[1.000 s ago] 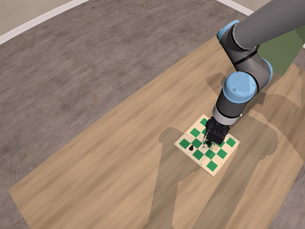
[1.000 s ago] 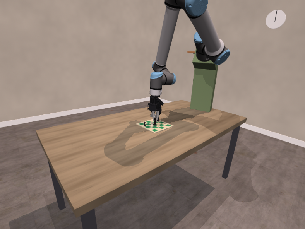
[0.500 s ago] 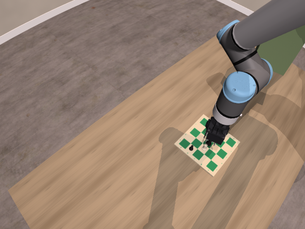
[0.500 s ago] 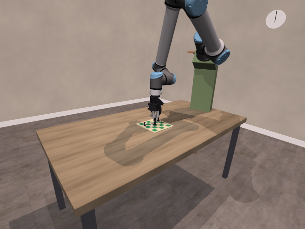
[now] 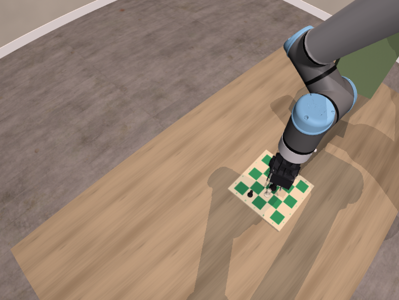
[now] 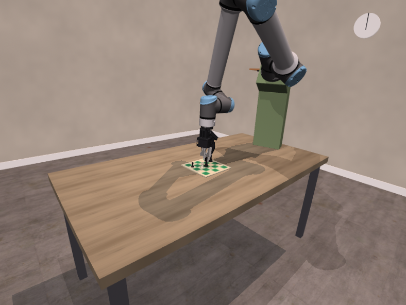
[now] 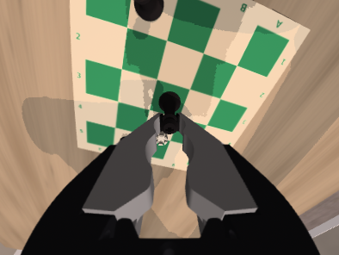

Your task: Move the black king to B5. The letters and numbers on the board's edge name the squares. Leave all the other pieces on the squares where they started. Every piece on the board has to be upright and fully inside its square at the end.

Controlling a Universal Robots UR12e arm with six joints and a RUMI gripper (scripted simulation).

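Note:
A small green and cream chessboard (image 5: 277, 217) (image 6: 205, 173) (image 7: 103, 74) lies on the wooden table. My gripper (image 5: 273, 186) (image 6: 206, 156) (image 7: 169, 115) stands upright over the middle of the board and is shut on the black king (image 5: 273, 187) (image 6: 205, 163) (image 7: 169, 103), gripping its stem. The king's base is at or near the board surface; I cannot tell whether it touches. A small white piece (image 5: 267, 193) (image 7: 161, 138) stands right beside the king, close to one finger. Another black piece (image 5: 249, 193) (image 6: 192, 164) (image 7: 148, 7) stands near the board's edge, apart from the gripper.
The board lies on a long wooden table (image 5: 128, 210) (image 6: 114, 197). The arm's green pedestal (image 5: 364, 67) (image 6: 270, 111) stands at the table's far end. The arm's links reach over the board from that side.

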